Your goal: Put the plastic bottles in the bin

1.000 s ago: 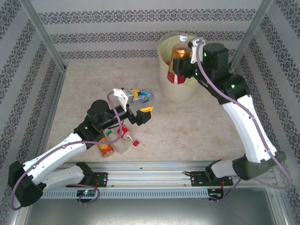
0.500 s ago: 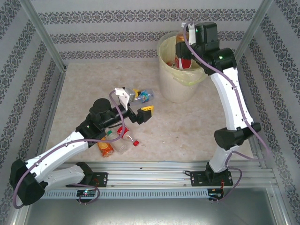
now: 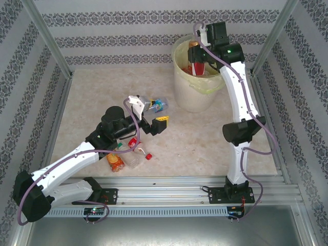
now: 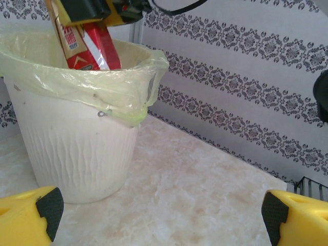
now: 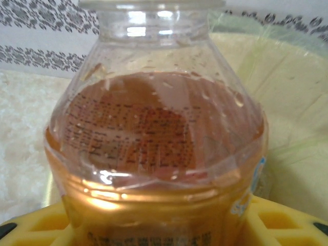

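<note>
Your right gripper point(image 3: 199, 51) has carried the clear red-label plastic bottle point(image 3: 197, 68) into the top of the big cream round bin point(image 3: 190, 97) — fingers squeezing it, so it's ready to drop. Your left gripper's point(image 4: 159, 207) fingers are apart, holding nothing.

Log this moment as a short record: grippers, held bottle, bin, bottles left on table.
right gripper: shut on red-labelled clear plastic bottle
bottle position: lower end inside round cream-white bin with yellow-green liner
left gripper: open, empty, facing bin
on beige table: blue-labelled clear bottle by left gripper; bottle cluster toward near edge
</note>
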